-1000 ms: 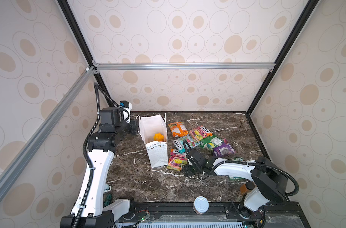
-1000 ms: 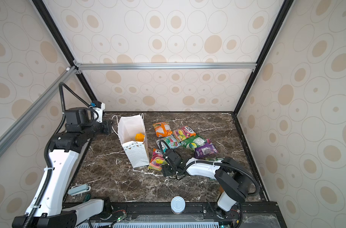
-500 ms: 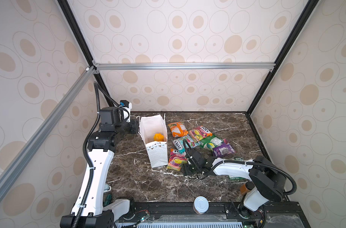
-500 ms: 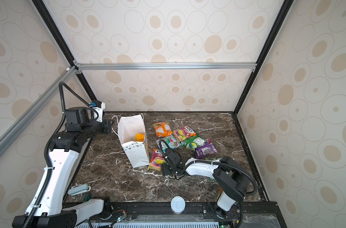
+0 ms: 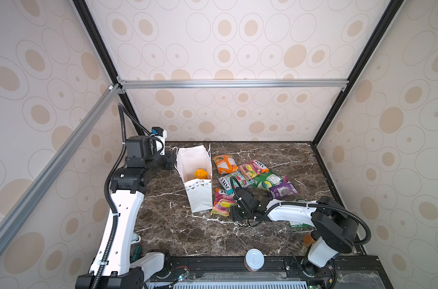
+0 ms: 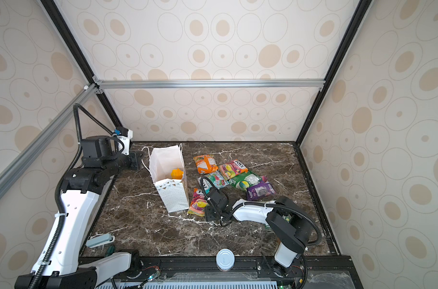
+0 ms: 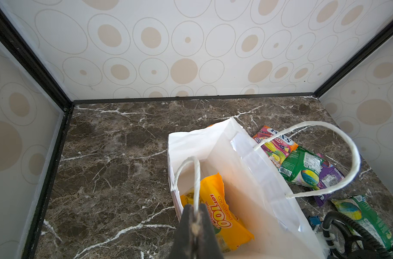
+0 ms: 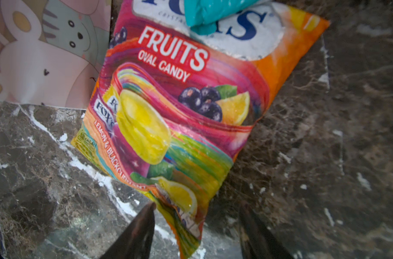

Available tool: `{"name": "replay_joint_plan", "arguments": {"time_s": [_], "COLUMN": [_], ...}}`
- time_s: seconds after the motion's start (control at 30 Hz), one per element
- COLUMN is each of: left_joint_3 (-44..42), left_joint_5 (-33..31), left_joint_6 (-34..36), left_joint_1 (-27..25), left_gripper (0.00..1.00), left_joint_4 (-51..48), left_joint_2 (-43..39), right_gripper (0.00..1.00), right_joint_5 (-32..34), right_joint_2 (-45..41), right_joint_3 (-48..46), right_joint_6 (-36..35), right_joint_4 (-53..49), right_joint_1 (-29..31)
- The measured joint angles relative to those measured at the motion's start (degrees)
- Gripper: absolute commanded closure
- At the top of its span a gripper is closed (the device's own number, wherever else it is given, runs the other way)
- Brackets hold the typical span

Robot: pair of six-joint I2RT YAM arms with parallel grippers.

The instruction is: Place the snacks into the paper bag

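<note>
currently clamping twisted white cord handle (image 7: 197,175) of paper bag (image 7: 236,161) in left hand (image 7: 195,210); straddling glossy pink packet (image 8: 179,107) with gaping right hand (image 8: 198,203).

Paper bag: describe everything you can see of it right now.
The paper bag is white matt paper, with a band of coloured triangles under the rim and fine dots below. It stands upright on the marble table, left of the loose snacks in both top views, mouth open. A yellow packet lies inside. It has two white cord handles: the left gripper has its jaws shut on one handle; the other handle loops free. A pink FOX'S packet lies close against its base.
</note>
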Motion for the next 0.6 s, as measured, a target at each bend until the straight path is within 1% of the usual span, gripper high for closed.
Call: {"name": "replay_joint_plan", "arguments": {"time_s": [0.23, 0.33, 0.4, 0.47, 0.6], "left_joint_3": [0.0, 0.0, 0.0, 0.0, 0.0], "left_joint_5": [0.0, 0.0, 0.0, -0.1, -0.2], "left_joint_6": [0.0, 0.0, 0.0, 0.0, 0.0], "left_joint_1": [0.0, 0.0, 0.0, -0.1, -0.1], "left_gripper": [1.0, 1.0, 1.0, 1.0, 1.0], "left_joint_4": [0.0, 0.0, 0.0, 0.0, 0.0], "left_joint_2": [0.0, 0.0, 0.0, 0.0, 0.0], "right_gripper": [0.49, 0.55, 0.64, 0.7, 0.78], "right_joint_5": [-0.1, -0.3, -0.5, -0.6, -0.4], "right_joint_2": [0.7, 1.2, 1.5, 1.9, 2.1], "right_joint_3": [0.0, 0.0, 0.0, 0.0, 0.0], "right_joint_6": [0.7, 1.0, 1.2, 1.4, 1.7], "right_joint_4": [1.0, 1.8, 2.3, 2.7, 2.8], "right_joint_1": [0.0, 0.0, -0.1, 0.0, 0.0]}}
